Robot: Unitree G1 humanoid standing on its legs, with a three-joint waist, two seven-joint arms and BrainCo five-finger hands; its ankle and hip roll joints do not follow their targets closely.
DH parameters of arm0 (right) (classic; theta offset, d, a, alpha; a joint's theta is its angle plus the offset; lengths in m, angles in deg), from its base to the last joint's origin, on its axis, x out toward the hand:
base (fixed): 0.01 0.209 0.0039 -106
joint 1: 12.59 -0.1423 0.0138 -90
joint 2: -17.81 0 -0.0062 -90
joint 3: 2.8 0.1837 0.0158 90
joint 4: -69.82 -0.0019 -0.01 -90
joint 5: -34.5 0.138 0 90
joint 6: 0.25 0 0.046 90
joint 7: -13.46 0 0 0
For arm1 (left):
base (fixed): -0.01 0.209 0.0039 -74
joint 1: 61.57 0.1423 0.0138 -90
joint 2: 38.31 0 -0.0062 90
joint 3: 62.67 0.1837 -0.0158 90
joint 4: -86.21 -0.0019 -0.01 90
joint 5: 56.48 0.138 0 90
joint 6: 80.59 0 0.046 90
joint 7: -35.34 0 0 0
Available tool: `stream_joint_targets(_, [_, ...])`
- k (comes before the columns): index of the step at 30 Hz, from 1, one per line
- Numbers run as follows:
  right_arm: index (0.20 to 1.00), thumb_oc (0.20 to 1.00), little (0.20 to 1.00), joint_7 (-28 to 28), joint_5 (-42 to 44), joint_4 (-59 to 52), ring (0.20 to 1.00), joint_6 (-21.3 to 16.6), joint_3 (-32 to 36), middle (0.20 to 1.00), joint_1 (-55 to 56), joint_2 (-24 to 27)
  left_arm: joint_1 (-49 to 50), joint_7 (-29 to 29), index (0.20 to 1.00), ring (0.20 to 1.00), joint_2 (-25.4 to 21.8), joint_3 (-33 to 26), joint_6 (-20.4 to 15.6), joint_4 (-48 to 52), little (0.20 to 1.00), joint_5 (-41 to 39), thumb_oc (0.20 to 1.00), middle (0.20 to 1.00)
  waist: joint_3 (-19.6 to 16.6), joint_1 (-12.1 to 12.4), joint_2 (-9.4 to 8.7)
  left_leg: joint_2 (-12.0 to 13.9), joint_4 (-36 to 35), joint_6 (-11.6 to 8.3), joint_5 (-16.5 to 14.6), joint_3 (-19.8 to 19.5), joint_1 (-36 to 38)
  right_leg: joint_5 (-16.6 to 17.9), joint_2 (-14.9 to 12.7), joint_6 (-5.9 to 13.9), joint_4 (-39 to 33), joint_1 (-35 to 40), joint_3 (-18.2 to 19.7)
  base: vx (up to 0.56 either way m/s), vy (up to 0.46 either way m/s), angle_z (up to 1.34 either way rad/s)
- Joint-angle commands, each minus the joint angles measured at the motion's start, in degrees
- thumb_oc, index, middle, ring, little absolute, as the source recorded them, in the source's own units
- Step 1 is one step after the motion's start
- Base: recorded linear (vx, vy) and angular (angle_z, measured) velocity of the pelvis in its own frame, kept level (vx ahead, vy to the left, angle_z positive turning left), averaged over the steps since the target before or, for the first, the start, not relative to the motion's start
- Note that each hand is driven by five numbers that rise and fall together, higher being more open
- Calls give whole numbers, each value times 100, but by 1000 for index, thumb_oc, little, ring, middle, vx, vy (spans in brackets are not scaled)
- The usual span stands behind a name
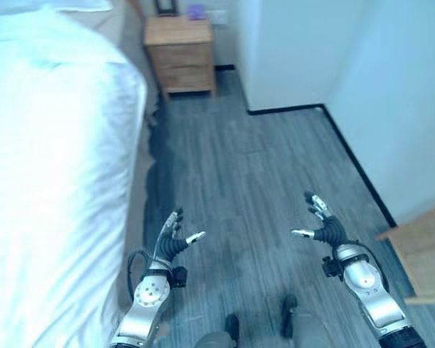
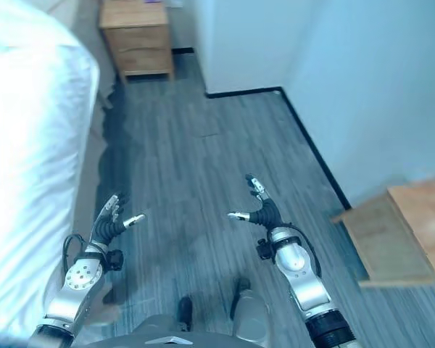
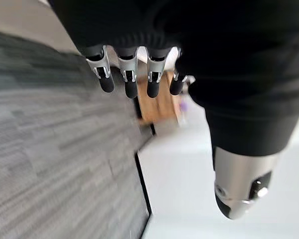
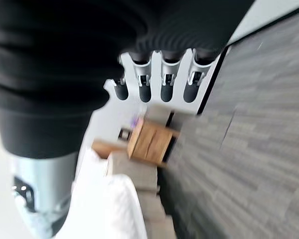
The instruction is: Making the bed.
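The bed point(image 1: 51, 145), under its white duvet point(image 1: 65, 217), fills the frame's left side, and I hold my left hand point(image 1: 175, 235) and right hand point(image 1: 320, 221) open and empty over the floor point(image 1: 254, 181) at lower centre, probably ready to reach left.

Bed point(image 1: 51, 145) covered in plain white bedding, with a beige-grey side panel below it; floor point(image 1: 254, 181) grey with a streaked wood-plank pattern, edged by a black skirting strip point(image 1: 355, 163) under pale white walls point(image 1: 391, 87). Nightstand point(image 1: 180, 54) light brown wood, a small purple item point(image 1: 196, 11) on top. Left hand point(image 1: 175, 238) and right hand point(image 1: 320, 221): silver fingers, dark tips, dark ribbed covers.
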Motion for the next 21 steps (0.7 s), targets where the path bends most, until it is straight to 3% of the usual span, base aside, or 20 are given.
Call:
stream_joint_targets(1, [1000,1000,1000,1,131,-261,1000,-235,208,1000,-290,-187,17,-78,1000,1000,-337,-129,-206,467,1000,-63,1000,1000,205,-3,-204,116,-418,-592,-473,482,198,-60,47,-42,-63,305,-18,243,-274,91])
stream_joint_targets(2, [1000,1000,1000,-27,144,-80,1000,-233,141,1000,-374,-240,25,57,1000,1000,-337,-277,-262,420,1000,-87,1000,1000,191,74,-260,186,-418,-692,-556,429,311,19,-70,-15,-220,357,-237,161,-187,68])
stream_joint_targets(6, [1000,1000,1000,3,132,85,1000,-165,72,1000,-397,-224,214,141,1000,1000,-135,-413,-287,351,1000,-263,1000,1000,6,84,-235,323,-313,-722,-721,315,582,30,30,-124,-278,609,-168,390,-291,4])
stream_joint_targets(7, [1000,1000,1000,50,138,273,1000,-166,48,1000,-397,-95,448,156,1000,1000,154,-504,-370,362,1000,-717,1000,1000,-103,167,-34,405,879,-993,-573,385,202,-50,100,-300,-806,1211,-388,362,-217,-1])
stream_joint_targets(8, [1000,1000,1000,49,138,279,1000,-170,48,1000,-402,-93,447,156,1000,1000,155,-504,-369,363,1000,-718,1000,1000,-99,156,-30,408,928,-997,-595,370,175,-41,103,-303,-822,1220,-401,378,-311,2])
stream_joint_targets(9, [1000,1000,1000,-49,87,309,1000,-155,68,1000,-463,-17,337,193,1000,1000,174,-449,-388,391,1000,-897,1000,1000,70,233,-53,374,1917,-1120,-274,404,-433,-55,8,-401,-952,1422,-572,16,-96,16])
stream_joint_targets(10, [1000,1000,1000,-49,87,309,1000,-156,68,1000,-463,-17,336,193,1000,1000,175,-449,-388,391,1000,-898,1000,1000,65,226,-50,375,1930,-1120,-279,397,-447,-55,10,-401,-951,1417,-579,61,-192,41])
stream_joint_targets(11, [1000,1000,1000,-120,82,260,1000,-174,130,1000,-437,34,305,187,1000,1000,188,-454,-442,523,1000,-1043,1000,1000,149,247,-137,441,2129,-1062,-315,732,-740,-160,-59,-426,-992,1534,-717,66,-121,41])
stream_joint_targets(14, [1000,1000,1000,-150,51,226,1000,-154,182,1000,-409,102,261,110,1000,1000,202,-440,-417,670,1000,-1208,1000,1000,116,220,-155,542,1605,-985,-483,1097,-779,-269,-120,-390,-992,1598,-869,84,-47,38])
stream_joint_targets(16, [1000,1000,1000,-170,1,223,1000,-150,191,1000,-420,152,280,106,1000,1000,232,-380,-389,730,1000,-1134,1000,1000,32,207,11,440,577,-942,-232,1135,-679,-332,9,-356,-992,1699,-936,117,50,42])
stream_joint_targets(21, [1000,1000,1000,-187,-66,326,1000,-99,157,1000,-409,37,263,85,1000,1000,268,-217,-332,630,1000,-1007,1000,1000,-80,85,92,423,-43,-964,14,1133,-299,-388,94,-374,-955,1846,-948,107,71,10])
